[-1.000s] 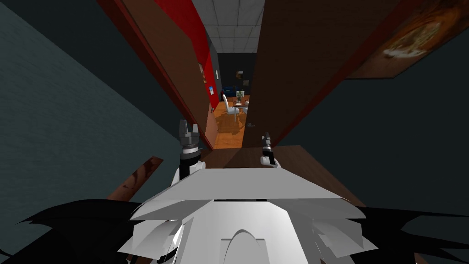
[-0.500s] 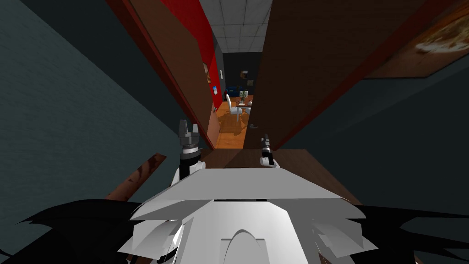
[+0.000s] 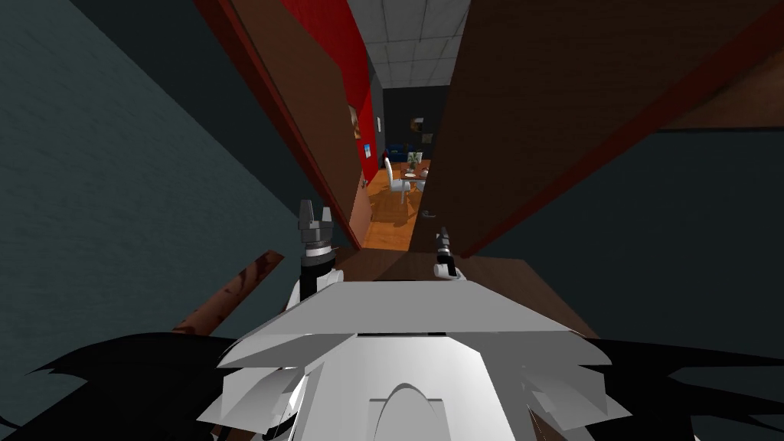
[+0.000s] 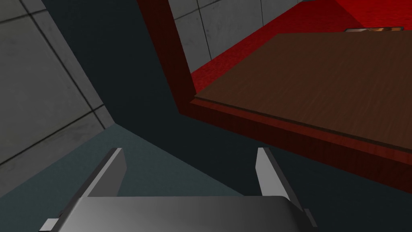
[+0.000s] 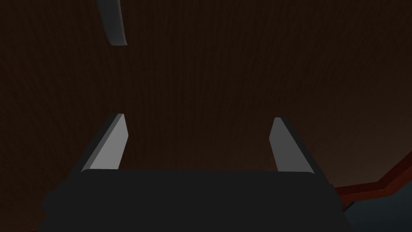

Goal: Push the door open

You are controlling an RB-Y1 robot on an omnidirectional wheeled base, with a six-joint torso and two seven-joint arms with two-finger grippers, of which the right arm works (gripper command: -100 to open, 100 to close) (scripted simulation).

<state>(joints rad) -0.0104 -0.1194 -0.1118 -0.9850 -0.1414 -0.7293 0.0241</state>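
Now dark brown wood-grain door (image 3: 536, 99) ajar, grey handle (image 5: 112, 20); right jaws apart, facing panel; left jaws apart.

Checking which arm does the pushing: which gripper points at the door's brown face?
The right gripper, open, faces the door near its handle; the left gripper points at the wall beside the red frame.

The dark brown wooden door (image 3: 551, 99) runs off the head view's top edge; its curved grey handle (image 5: 113, 24) is cut by the right wrist view's edge; items on the far brown worktop (image 3: 420, 170) are too small to tell.
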